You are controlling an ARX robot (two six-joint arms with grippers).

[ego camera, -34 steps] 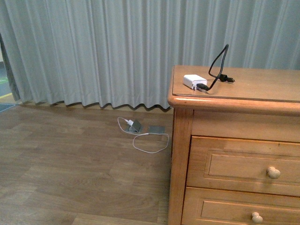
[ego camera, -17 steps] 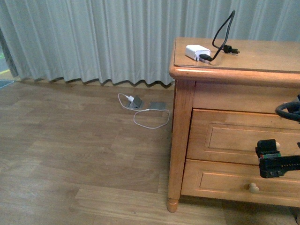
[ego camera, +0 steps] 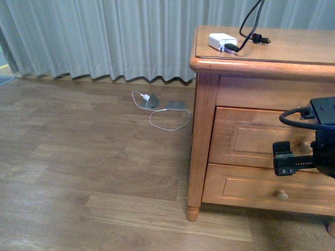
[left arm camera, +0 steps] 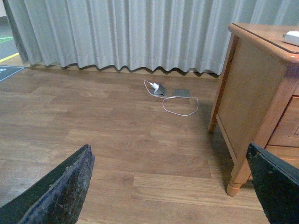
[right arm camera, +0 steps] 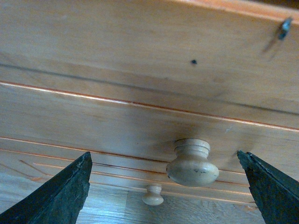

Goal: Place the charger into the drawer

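The small white rectangular charger block (ego camera: 222, 40), with a stiff black cable (ego camera: 250, 21) looping up from it, lies on the honey-coloured wooden counter (ego camera: 298, 52), at about one o'clock in the front view. Below it, the wide honey-coloured panelled wooden drawer (ego camera: 251, 138) seems shut. The right gripper (right arm camera: 163, 156) has its jaws spread wide either side of the round pale wooden knob (right arm camera: 192, 163), clear of it. The left gripper (left arm camera: 169, 148) hangs over the wood-plank floor (left arm camera: 117, 140), jaws likewise spread.

White plug (ego camera: 143, 98) lies on floor (ego camera: 78, 157) below curtain (ego camera: 104, 36).
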